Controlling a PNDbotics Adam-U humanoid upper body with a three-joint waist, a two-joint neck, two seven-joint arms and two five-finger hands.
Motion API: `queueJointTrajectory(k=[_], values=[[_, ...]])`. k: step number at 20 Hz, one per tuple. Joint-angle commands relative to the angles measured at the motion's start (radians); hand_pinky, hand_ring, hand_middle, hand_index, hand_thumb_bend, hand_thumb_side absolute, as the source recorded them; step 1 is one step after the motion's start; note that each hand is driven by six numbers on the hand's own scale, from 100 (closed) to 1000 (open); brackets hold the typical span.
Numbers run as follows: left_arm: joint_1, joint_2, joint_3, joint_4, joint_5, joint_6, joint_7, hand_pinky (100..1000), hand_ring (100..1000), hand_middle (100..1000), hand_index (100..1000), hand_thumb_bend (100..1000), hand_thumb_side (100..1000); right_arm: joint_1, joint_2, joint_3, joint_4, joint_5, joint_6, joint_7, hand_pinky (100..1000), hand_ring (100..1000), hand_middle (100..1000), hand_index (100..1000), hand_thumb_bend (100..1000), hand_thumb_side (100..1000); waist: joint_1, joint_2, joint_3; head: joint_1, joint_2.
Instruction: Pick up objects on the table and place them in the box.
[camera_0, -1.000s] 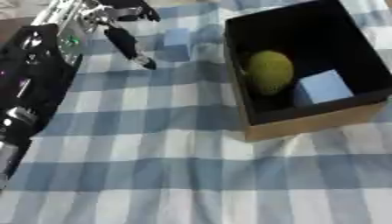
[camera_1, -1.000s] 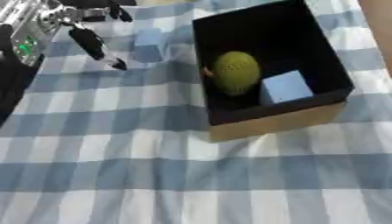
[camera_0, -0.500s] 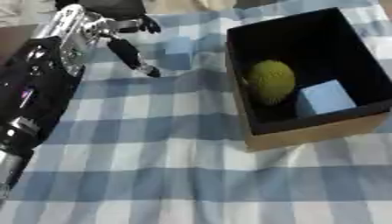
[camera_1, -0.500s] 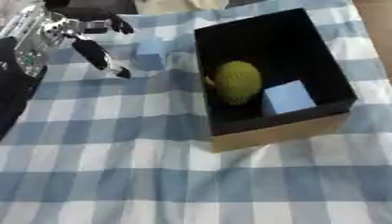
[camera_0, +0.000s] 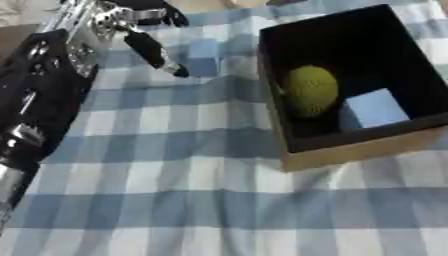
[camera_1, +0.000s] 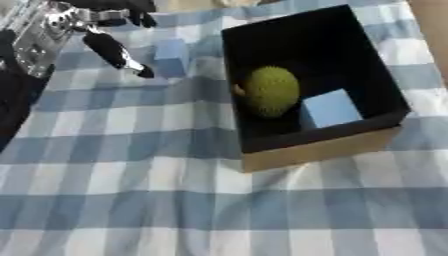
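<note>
A black-lined cardboard box (camera_0: 367, 150) stands at the right on the blue-and-white checked cloth. Inside it lie a green-yellow round fruit (camera_0: 310, 91) and a light blue block (camera_0: 376, 107). A second blue block (camera_0: 203, 57) sits on the cloth just left of the box's far corner. My left hand (camera_0: 144, 35) reaches in from the upper left, fingers straight and spread, one fingertip close beside this block on its left. Nothing is held. My right hand shows in neither view.
My black left arm (camera_0: 39, 100) covers only the left edge of the cloth. The checked cloth (camera_0: 201, 210) runs wide in front of the box. A bare table edge (camera_1: 433, 30) shows at the far right.
The whole picture has shifted, so the camera has moved. My left hand stays beside the blue block on the cloth, with its fingers a little nearer to it.
</note>
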Motion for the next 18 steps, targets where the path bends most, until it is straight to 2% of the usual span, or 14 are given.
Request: queueJointTrajectory(k=[1, 10, 18], values=[[-0.032, 0.014, 0.014, -0.009, -0.002, 0.004, 0.008, 905, 919, 857, 940, 631, 471, -0.005, -0.013, -0.006, -0.014, -0.002, -0.001, 0.004, 904, 1000, 524, 884, 100, 470, -0.012, -0.007, -0.001, 0.006, -0.005], [-0.037, -0.001, 0.014, 0.005, 0.002, -0.009, 0.007, 904, 919, 858, 938, 614, 473, -0.016, -0.01, -0.005, -0.014, -0.009, -0.001, 0.009, 905, 1000, 522, 884, 100, 470, -0.008, 0.006, -0.013, 0.019, -0.021], [-0.039, -0.015, 0.015, 0.017, 0.029, -0.011, 0.01, 897, 913, 852, 933, 549, 483, -0.022, -0.007, -0.004, -0.014, -0.014, 0.006, 0.012, 905, 1000, 519, 884, 100, 470, -0.002, 0.017, -0.02, 0.028, -0.035]])
